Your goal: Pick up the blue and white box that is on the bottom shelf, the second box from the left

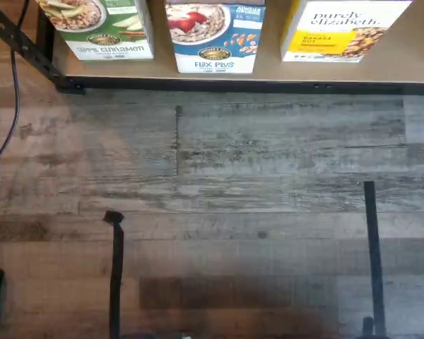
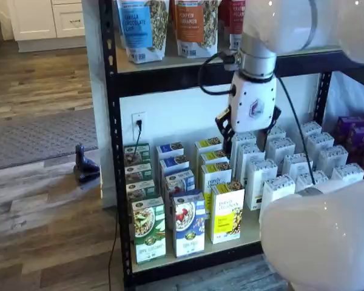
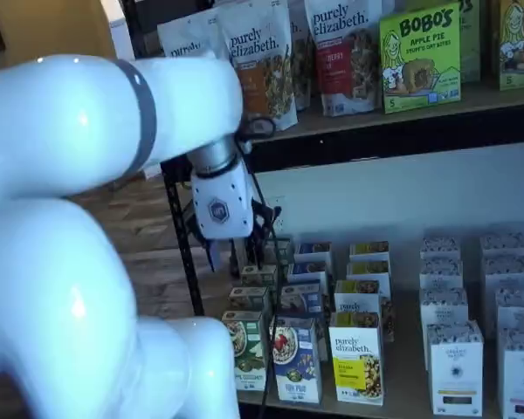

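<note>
Wood-plank floor fills my wrist view because my tool (image 2: 250, 130), jaws spread wide, hangs out in front of the blue and white box (image 2: 188, 223) on the bottom shelf (image 2: 194, 257).

Our arm (image 3: 79, 175) is bent, with big white links filling the near side of both shelf views. Our wrist (image 2: 255, 60) points downward and ends in the white pincer (image 2: 250, 134) body. The black fingers (image 2: 224, 128) show just below that body in a shelf view, partly hidden and side-on, so the gap between them is not plain there. They stand fully apart and hold nothing. In the wrist view they do not show.
</note>
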